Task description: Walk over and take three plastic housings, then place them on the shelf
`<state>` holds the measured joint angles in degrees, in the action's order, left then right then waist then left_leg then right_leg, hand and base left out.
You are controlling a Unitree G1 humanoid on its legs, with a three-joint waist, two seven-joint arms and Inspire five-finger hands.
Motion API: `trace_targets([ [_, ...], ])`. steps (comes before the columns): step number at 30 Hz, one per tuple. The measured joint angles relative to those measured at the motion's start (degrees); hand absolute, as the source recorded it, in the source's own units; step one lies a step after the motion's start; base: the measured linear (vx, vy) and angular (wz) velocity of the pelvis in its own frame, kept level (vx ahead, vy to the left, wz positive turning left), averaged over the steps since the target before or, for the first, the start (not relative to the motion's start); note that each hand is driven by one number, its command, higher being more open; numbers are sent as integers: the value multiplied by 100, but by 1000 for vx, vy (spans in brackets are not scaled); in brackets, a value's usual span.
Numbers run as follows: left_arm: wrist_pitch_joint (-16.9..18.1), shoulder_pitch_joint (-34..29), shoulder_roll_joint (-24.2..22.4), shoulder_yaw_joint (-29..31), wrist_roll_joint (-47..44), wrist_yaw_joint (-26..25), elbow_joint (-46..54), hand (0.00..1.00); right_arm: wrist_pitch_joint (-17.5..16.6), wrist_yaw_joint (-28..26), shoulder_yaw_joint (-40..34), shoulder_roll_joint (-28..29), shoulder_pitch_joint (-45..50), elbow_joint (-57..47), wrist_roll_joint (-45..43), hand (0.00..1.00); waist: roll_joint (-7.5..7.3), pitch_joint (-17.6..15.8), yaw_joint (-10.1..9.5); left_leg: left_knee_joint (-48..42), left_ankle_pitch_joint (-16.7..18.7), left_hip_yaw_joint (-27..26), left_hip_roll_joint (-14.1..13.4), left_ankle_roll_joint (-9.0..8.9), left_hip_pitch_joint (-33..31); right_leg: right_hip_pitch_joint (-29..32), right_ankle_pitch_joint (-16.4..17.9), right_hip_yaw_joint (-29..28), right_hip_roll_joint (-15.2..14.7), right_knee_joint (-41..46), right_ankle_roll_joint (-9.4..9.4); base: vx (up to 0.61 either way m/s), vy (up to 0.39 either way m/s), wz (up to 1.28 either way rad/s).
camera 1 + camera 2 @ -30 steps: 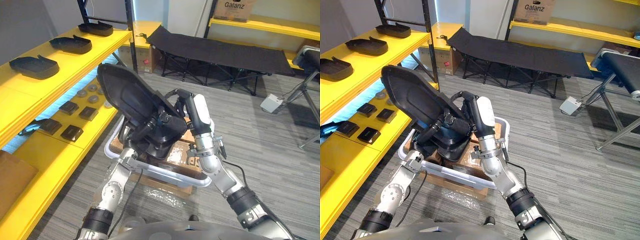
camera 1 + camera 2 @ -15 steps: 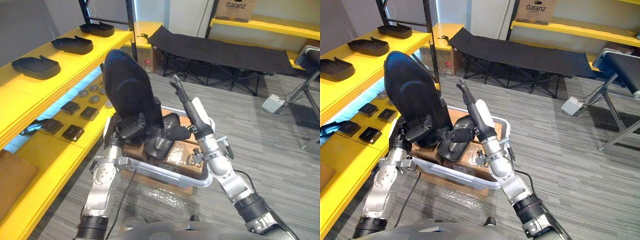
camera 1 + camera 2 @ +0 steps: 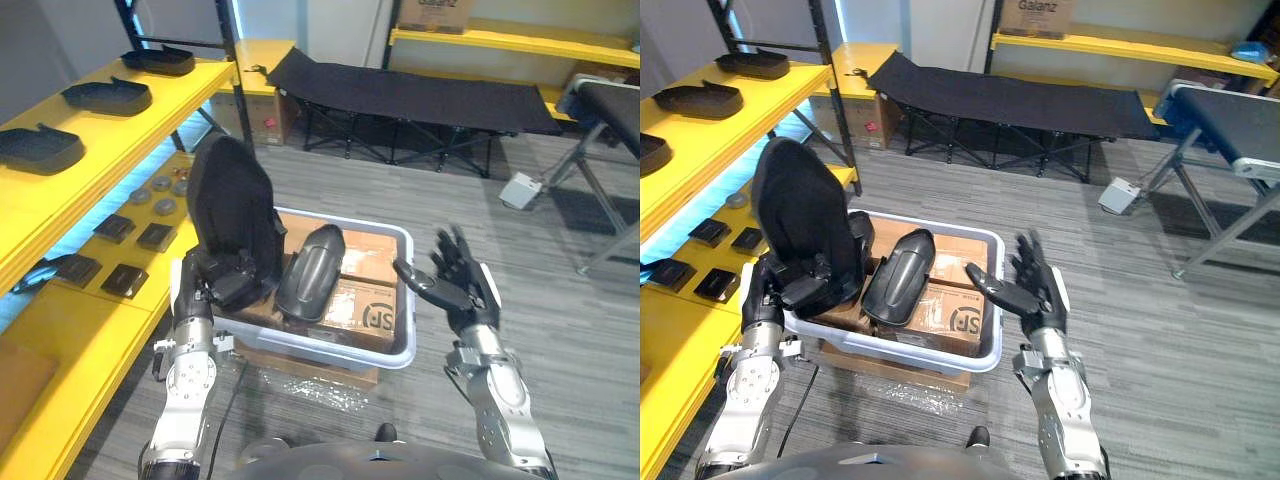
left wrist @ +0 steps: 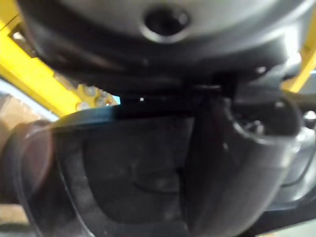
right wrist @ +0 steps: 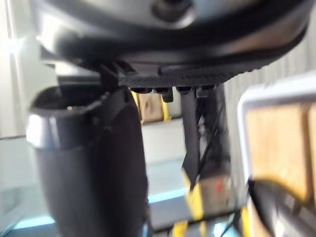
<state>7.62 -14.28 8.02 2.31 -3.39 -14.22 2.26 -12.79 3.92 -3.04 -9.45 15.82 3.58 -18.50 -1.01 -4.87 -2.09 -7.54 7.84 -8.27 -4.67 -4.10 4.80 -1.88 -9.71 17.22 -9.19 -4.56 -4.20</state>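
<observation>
A large black plastic housing [image 3: 235, 210] stands upright over the left end of the white bin [image 3: 398, 352]. My left hand [image 3: 226, 282] is curled round its lower edge, and the housing [image 4: 133, 173] looms close past that hand in the left wrist view. A second black housing [image 3: 898, 275] leans on the cardboard boxes inside the bin. My right hand [image 3: 1036, 290] hovers by the bin's right end, fingers spread, holding nothing. Three more housings [image 3: 42, 150] lie in a row on the yellow shelf [image 3: 150, 120] at the left.
Small black blocks [image 3: 125, 278] and round discs lie on the lower yellow shelf. The bin rests on a cardboard box [image 3: 330, 368] on the grey floor. A black folding cot [image 3: 410, 95] stands behind, and a conveyor frame [image 3: 1230, 120] at the far right.
My right hand has let go of the big housing, opened and drawn back to the bin's right. The left hand alone has turned the housing upright. The camera has shifted too.
</observation>
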Motion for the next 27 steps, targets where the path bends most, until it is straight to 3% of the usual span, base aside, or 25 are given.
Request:
trace_targets([
  [1, 45, -153, -168, 88, -388, -1, 0, 0, 63, 311, -164, 124, 191, 95, -20, 100, 11, 4, 76, 65, 4, -85, -2, -1, 89, -8, -2, -84, 12, 0, -1, -6, 16, -25],
  [4, 231, -306, -278, 114, -820, -13, 1, 0, 235, 499, -248, 208, 325, 86, -28, 100, 15, 4, 105, 72, 58, -175, -21, -16, 157, -18, 0, -189, 40, 0, 2, -15, 12, -22],
  [7, 489, -399, -427, 192, -1001, -50, 82, 0, 453, 551, -180, 321, 344, 108, -420, 100, 22, 1, 61, 58, 98, -102, -12, -11, 141, -33, 29, -148, 29, -1, 39, -20, 8, 5],
  [10, 517, -518, -554, 499, -1022, -105, 539, 0, 609, 926, -97, 459, 100, 571, -543, 100, 25, -1, -22, -13, 87, 212, 13, -1, -23, -94, 44, 182, -17, -1, 35, -8, -3, 53],
  [12, 624, -716, -653, 816, -1022, -134, 1001, 0, 623, 1205, -373, 521, -168, 1100, -539, 100, 95, -32, -215, -41, 38, 596, 81, 19, -134, -251, 83, 602, -89, 1, -9, 24, -6, 85],
  [16, 737, -1165, -879, 1637, -1363, -113, 1587, 0, 621, 1273, -573, 464, -556, 1221, -485, 100, 204, -66, -532, -21, -74, 1110, 225, 64, -272, -447, 122, 1212, -209, 2, -42, 31, 8, 79],
  [19, 835, -1420, -1009, 2071, -1686, -52, 1756, 0, 618, 1111, -301, 468, -900, 1195, -495, 100, 134, -76, -797, -27, -105, 1412, 317, 81, -384, -548, 146, 1523, -278, 4, -73, 4, 19, 56],
  [22, 863, -1618, -1080, 2208, -1929, 124, 1796, 0, 604, 878, 130, 493, -1201, 1194, -493, 100, 50, -102, -924, -19, -108, 1692, 418, 100, -481, -586, 238, 1741, -381, 137, -140, -4, 25, 54],
  [24, 863, -1703, -1145, 2225, -1952, 375, 1798, 0, 603, 777, 456, 578, -1330, 1192, -482, 100, 44, -105, -966, -29, -117, 1942, 427, 120, -529, -581, 408, 1656, -457, 446, -127, 14, 55, 79],
  [26, 863, -1647, -1102, 2168, -2112, 673, 1798, 0, 604, 762, 629, 592, -1323, 1189, -483, 100, 26, -125, -920, -70, -156, 2354, 524, 166, -634, -580, 717, 1056, -450, 729, -35, 70, 68, 123],
  [27, 863, -1521, -1014, 2096, -2155, 810, 1799, 0, 603, 775, 622, 588, -1283, 1135, -483, 100, -99, -150, -810, -248, -180, 2781, 682, 181, -824, -641, 1206, 471, -371, 858, 50, 97, -8, 148],
])
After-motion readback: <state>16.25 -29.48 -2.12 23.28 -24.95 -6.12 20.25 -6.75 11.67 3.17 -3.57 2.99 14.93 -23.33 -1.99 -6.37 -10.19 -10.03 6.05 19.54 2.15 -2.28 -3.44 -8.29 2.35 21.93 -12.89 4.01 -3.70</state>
